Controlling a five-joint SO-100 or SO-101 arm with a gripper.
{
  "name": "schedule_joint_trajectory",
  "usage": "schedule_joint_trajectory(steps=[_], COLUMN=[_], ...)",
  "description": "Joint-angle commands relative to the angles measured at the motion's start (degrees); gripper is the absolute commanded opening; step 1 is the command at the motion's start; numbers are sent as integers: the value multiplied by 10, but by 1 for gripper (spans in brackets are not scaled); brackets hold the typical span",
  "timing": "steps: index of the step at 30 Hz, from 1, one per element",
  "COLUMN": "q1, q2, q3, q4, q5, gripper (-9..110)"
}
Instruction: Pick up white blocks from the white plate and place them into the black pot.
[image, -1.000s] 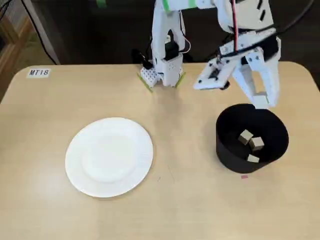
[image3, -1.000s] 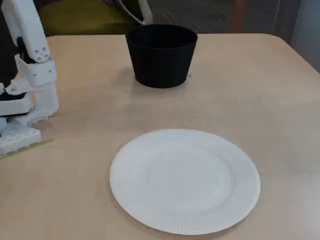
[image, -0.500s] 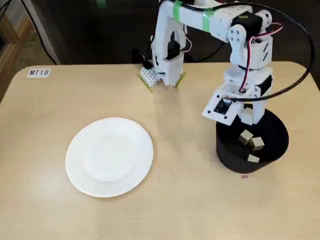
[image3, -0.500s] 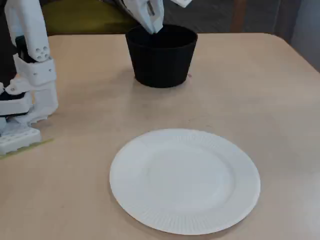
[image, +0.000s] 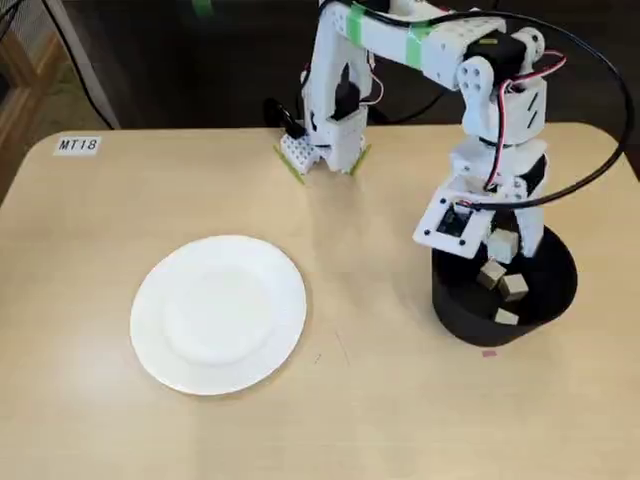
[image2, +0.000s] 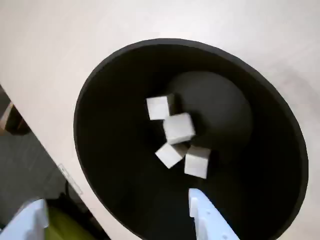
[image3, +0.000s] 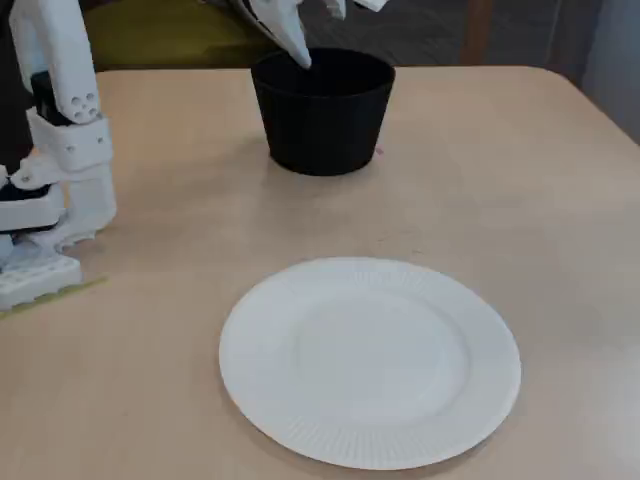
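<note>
The black pot stands on the right of the table, and my gripper hangs open just above its mouth. The wrist view looks straight down into the pot. Several white blocks lie clustered on its floor, between and below my spread fingertips, which hold nothing. In a fixed view one block shows higher than the others, near the rim. The white plate lies bare at the left centre, and it also fills the foreground of the other fixed view.
The arm's white base is clamped at the table's far edge and shows at the left of the other fixed view. A label reading MT18 sits at the far left corner. A small pink mark lies by the pot.
The arm came down a little from higher above the pot to just over it. The jaws opened and the block they carried has left them.
</note>
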Motion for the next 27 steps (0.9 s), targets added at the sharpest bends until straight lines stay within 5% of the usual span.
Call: schedule_joint_trajectory(steps=[1, 3, 9, 19, 27], q1=[4, 11, 69, 316, 301], q2=[36, 51, 212, 492, 659], q3=[-10, -11, -11, -11, 185], q4=[-8, -10, -33, -138, -76], q5=[11, 24, 25, 106, 146], gripper=[15, -2, -2, -2, -2])
